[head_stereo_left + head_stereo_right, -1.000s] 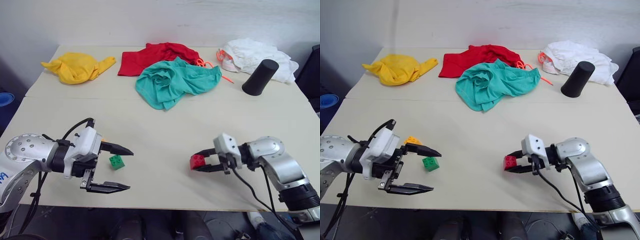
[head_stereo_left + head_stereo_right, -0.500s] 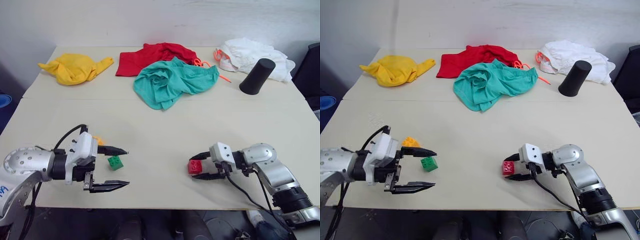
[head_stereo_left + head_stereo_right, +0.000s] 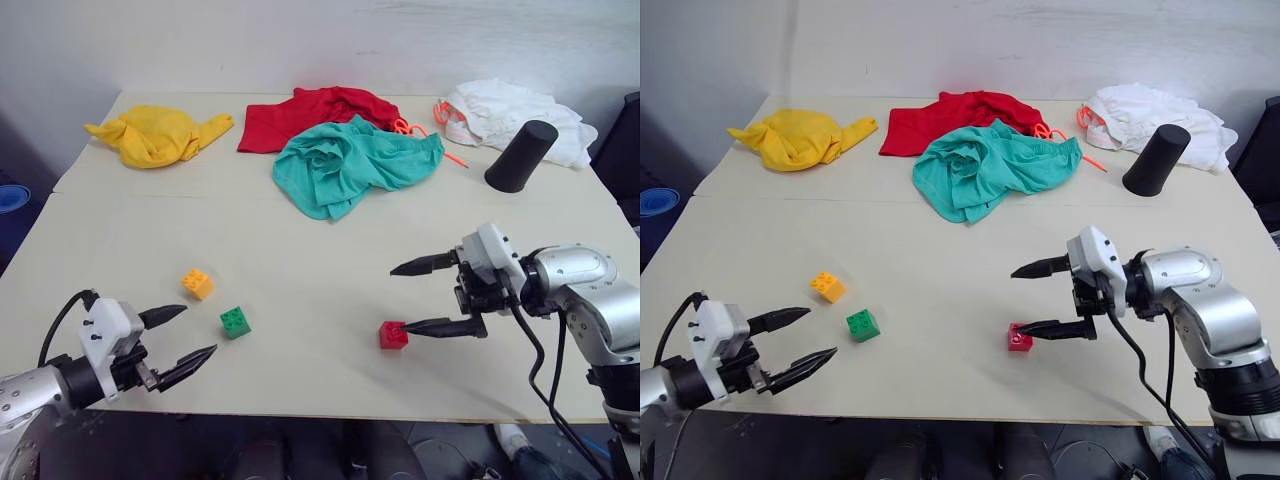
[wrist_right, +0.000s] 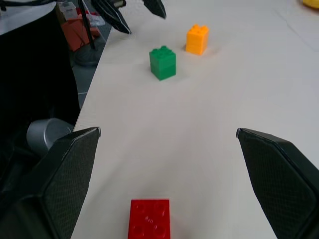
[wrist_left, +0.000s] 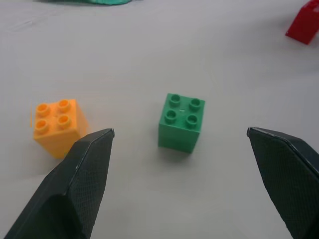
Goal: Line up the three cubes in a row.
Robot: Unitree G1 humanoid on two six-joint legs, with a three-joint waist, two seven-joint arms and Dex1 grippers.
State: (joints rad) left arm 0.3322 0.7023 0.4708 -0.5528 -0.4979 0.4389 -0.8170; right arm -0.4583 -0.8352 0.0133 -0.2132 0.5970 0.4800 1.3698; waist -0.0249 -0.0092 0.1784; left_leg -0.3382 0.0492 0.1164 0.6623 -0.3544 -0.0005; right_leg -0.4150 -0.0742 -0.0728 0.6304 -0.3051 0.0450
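A pale worktop [image 3: 330, 230] meets a white wall at frame top, cloths heaped along its far edge. Its wide middle lies bare. Near the lower edge sit the orange-yellow cube [image 3: 197, 283], green cube [image 3: 235, 322] and red cube [image 3: 393, 335]. The left gripper [image 3: 180, 337] at lower left and right gripper [image 3: 418, 298] at right hold nothing, fingers spread.

Light: we saw bright, even, diffuse light over the table [image 3: 330, 230].
Shadows: soft and short, falling toward six o'clock beneath the green cube [image 5: 181, 121].
Glare: we saw none on the pale surface.
Blur: the left gripper's fingers [image 5: 84, 184] looked soft up close.
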